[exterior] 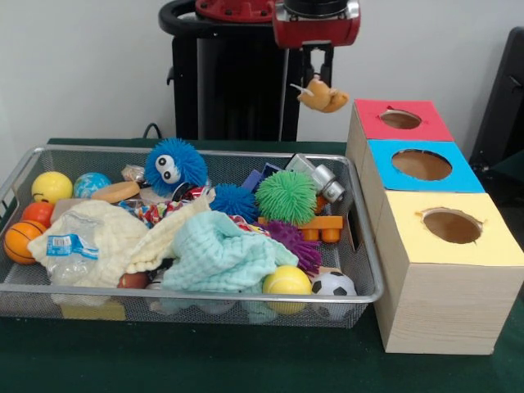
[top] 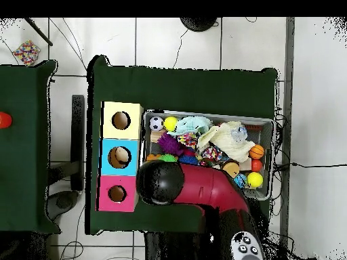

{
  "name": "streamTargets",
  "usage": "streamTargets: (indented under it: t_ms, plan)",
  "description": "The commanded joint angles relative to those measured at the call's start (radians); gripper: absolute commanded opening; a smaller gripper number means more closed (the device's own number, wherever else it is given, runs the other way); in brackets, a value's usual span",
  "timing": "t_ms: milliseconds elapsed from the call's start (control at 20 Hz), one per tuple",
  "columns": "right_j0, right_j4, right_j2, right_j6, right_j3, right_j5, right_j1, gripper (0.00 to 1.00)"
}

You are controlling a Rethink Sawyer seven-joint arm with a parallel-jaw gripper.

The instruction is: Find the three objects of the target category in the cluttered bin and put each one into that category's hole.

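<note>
we see the black claw [exterior: 318, 75] clamped on a small tan plush animal toy [exterior: 322, 97], hanging in the air above the far right corner of the silver wire-mesh bin [exterior: 366, 278], beside the red-topped wooden box's round hole [exterior: 400, 119] on the green surface [exterior: 246, 360].

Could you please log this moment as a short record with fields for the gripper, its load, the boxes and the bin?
gripper: raised above the table's far side, shut on a plush toy
plush toy: tan-orange, hanging in the air, left of the red-topped box in the front view
red-topped box: farthest of three, hole looks empty
bin: wire mesh, full of balls, cloths and spiky pom balls
</note>
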Motion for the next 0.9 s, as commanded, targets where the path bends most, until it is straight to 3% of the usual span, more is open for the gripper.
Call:
streamTargets:
  t_ms: [50,650,900]
  plan:
    - [0.070,0.142,-0.016,0.331,0.145,-0.091,-0.032,0.00]
    - [0.168,0.266,-0.043,0.393,0.183,-0.112,-0.028,0.00]
    - [0.178,0.300,-0.048,0.395,0.210,-0.125,-0.026,0.00]
